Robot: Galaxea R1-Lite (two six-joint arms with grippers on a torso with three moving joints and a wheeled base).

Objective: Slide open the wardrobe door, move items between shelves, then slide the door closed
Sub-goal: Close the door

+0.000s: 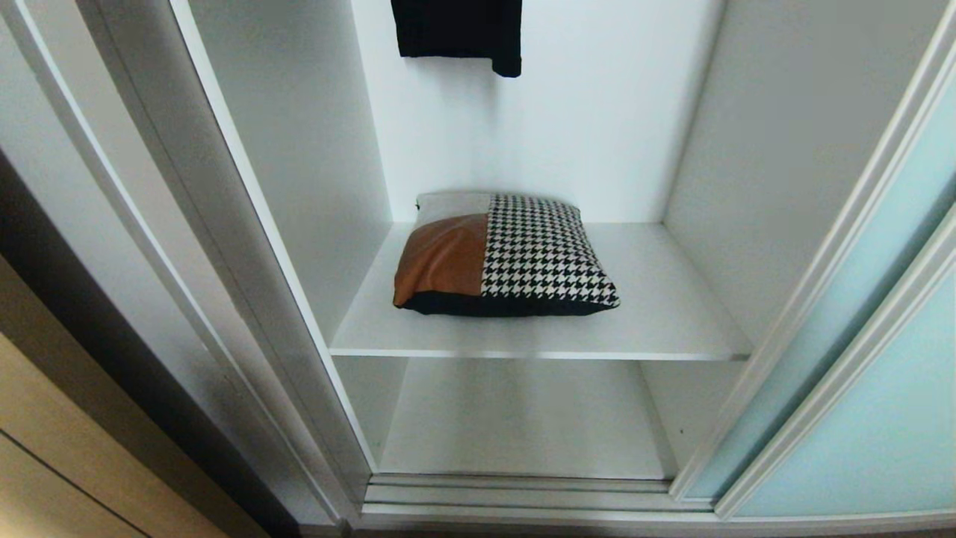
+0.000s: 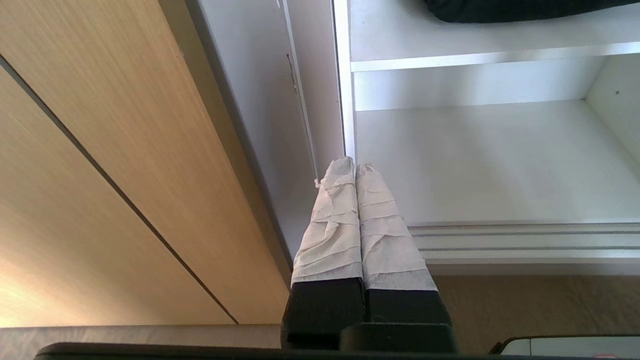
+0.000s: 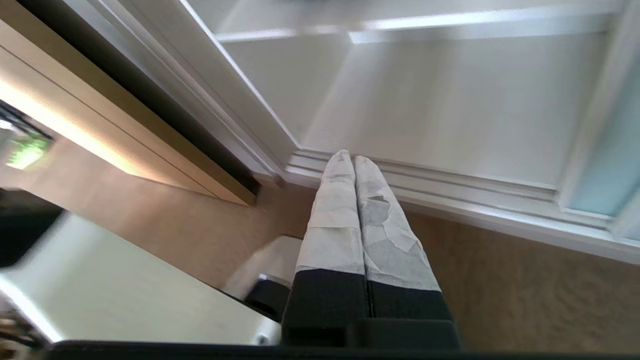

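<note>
Cushion [image 1: 504,254] first: you see it lying flat on the upper of the 2 white shelves [image 1: 672,314], slightly left of the middle, with its tan leather-like panel to the left, the houndstooth panel to the right and its black back showing along the near edge. It sits well back from the shelf's near edge and clear of both side walls. The sliding wardrobe door [image 1: 859,418] already stands pushed over to the right, so the opening is free, and the lower shelf [image 1: 523,418] beneath is where you would likely put it. A small black garment [image 1: 459,30] hangs at the far top, well above the cushion. Expect the cushion to be light, soft and squashy: it will likely sag and fold if you pinch 1 corner, and the leather-like part may be slicker than the woven part. Your best hold is probably the near edge around the middle, biting deep into the filling, or the houndstooth side for better friction. Both claws are clenched on nothing: the left gripper [image 2: 355,167] hangs low by the wardrobe's left frame, and the right gripper [image 3: 352,160] points at the floor track at the wardrobe's near edge.
</note>
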